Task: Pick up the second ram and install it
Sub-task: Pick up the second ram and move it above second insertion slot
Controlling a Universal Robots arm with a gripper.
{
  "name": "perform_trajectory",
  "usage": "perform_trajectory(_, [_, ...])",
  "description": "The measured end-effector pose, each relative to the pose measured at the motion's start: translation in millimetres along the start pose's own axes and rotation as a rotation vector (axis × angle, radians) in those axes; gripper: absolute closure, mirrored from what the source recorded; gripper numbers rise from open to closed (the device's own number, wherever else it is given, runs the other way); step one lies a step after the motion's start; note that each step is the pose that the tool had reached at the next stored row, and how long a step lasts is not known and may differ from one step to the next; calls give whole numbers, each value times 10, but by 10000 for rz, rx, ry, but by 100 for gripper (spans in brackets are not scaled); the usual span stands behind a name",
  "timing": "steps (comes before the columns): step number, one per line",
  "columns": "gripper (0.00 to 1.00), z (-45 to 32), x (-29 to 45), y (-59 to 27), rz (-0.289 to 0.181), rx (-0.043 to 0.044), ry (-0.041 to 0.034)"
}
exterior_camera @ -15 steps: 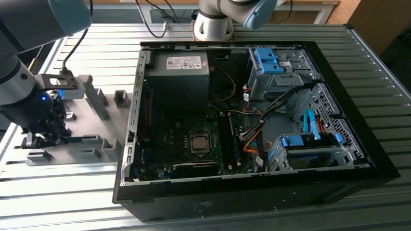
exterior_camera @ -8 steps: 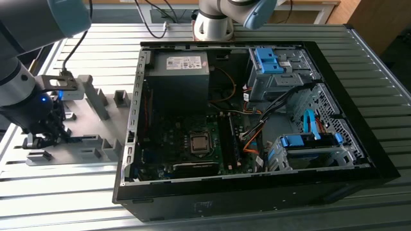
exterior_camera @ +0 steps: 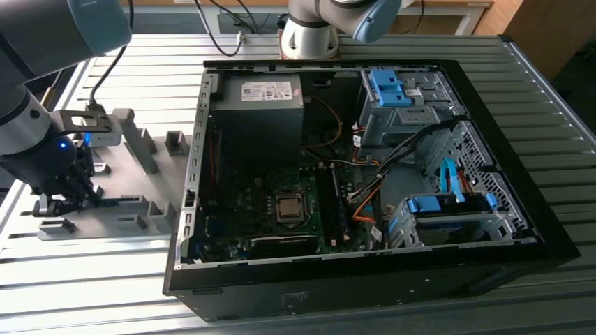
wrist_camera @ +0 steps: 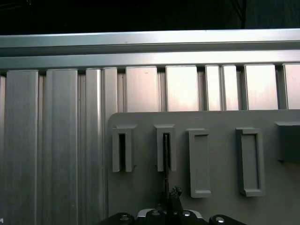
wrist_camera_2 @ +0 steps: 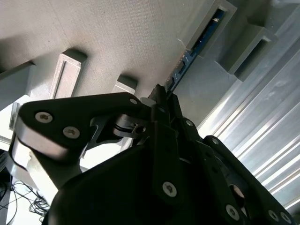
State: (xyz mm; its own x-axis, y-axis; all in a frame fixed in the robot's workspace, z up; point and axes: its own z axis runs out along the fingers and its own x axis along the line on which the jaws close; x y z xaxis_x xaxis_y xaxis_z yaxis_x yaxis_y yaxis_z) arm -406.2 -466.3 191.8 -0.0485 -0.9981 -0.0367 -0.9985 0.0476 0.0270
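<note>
The second ram [wrist_camera_2: 197, 47] is a slim blue-green board standing on edge in a slot of the grey fixture plate [wrist_camera_2: 117, 37]. In the first wrist view the second ram [wrist_camera: 166, 159] shows as a thin dark edge running from a slotted block down to the fingertips. My gripper [wrist_camera_2: 161, 93] has its jaws drawn together on the near end of the board. In the exterior view my gripper [exterior_camera: 63, 204] sits low over the fixture plate [exterior_camera: 112, 157], at that view's left, outside the computer case.
The open computer case [exterior_camera: 373, 279] lies to the exterior view's right, with the motherboard [exterior_camera: 279, 202], memory slots [exterior_camera: 331, 202], power supply [exterior_camera: 265, 94], blue drive-bay clips [exterior_camera: 386, 87] and orange cables [exterior_camera: 363, 202]. Grey slotted blocks [wrist_camera: 201, 161] line the fixture plate. Ribbed aluminium table [wrist_camera: 61, 140] surrounds it.
</note>
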Motion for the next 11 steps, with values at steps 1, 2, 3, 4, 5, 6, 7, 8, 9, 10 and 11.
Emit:
perform_trajectory(1, [82,0,0,0,0,0,0])
perform_trajectory(2, [82,0,0,0,0,0,0])
perform_trajectory(3, [86,0,0,0,0,0,0])
perform_trajectory(4, [86,0,0,0,0,0,0])
perform_trajectory(5, [86,1,0,0,-1,0,0])
perform_trajectory(6, [86,1,0,0,-1,1,-1])
perform_trajectory(7, [86,1,0,0,0,0,0])
perform_trajectory(8, [86,1,0,0,0,1,0])
perform_trajectory(9, [86,1,0,0,0,0,0])
perform_trajectory(10, [86,1,0,0,0,0,0])
perform_trajectory(11, [86,1,0,0,0,0,0])
